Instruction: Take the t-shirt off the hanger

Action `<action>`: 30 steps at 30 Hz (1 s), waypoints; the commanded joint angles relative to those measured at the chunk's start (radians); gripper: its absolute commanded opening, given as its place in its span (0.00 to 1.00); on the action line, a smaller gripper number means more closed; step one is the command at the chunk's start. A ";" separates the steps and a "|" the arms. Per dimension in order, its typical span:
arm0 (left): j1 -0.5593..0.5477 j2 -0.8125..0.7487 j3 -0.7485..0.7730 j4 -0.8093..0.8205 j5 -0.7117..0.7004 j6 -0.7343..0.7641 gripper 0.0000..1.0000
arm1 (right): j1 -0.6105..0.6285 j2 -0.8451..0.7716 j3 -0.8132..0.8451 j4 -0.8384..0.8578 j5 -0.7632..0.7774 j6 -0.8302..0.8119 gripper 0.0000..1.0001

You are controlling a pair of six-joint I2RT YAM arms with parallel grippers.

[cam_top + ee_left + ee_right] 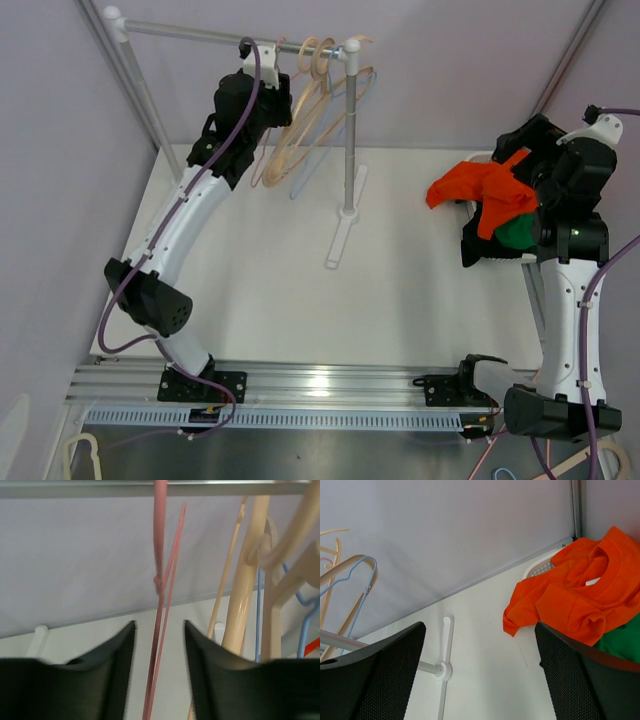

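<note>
The orange t-shirt (478, 188) lies crumpled on a white basket (482, 157) at the far right, off any hanger; it also shows in the right wrist view (585, 592). A thin pink hanger (159, 630) hangs bare from the rail (190, 33). My left gripper (160, 626) is open with the pink hanger's wires between its fingers, not touching them; in the top view it (266, 95) sits just under the rail. My right gripper (480, 628) is wide open and empty beside the shirt; in the top view it (520, 149) is by the basket.
Beige hangers (303, 125) and a blue one (322, 150) hang bare at the rail's right end (250, 580). The rack's post (349, 140) and white foot (342, 232) stand mid-table (445, 667). A green cloth (516, 233) lies under the shirt (622, 645).
</note>
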 commanded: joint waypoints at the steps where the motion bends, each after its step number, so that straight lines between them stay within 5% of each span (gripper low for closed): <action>1: -0.011 -0.143 -0.049 0.092 -0.004 -0.010 0.57 | 0.009 -0.003 -0.015 0.029 -0.018 -0.002 0.95; 5: -0.011 -0.273 -0.123 0.118 -0.035 -0.011 0.97 | 0.026 0.000 -0.017 0.032 -0.015 -0.002 0.96; 6: -0.009 -0.295 -0.137 0.114 -0.065 -0.014 1.00 | 0.034 0.003 -0.020 0.032 -0.015 -0.002 0.96; 14: -0.011 -0.520 -0.203 -0.115 -0.096 -0.157 1.00 | 0.085 -0.024 -0.070 0.116 -0.127 -0.028 0.99; 24: -0.014 -1.005 -0.822 -0.115 0.028 -0.405 0.99 | 0.328 -0.067 -0.220 0.137 -0.036 -0.049 0.99; 30: -0.014 -1.178 -0.970 -0.158 0.014 -0.448 0.99 | 0.345 -0.130 -0.374 0.220 0.004 -0.037 0.99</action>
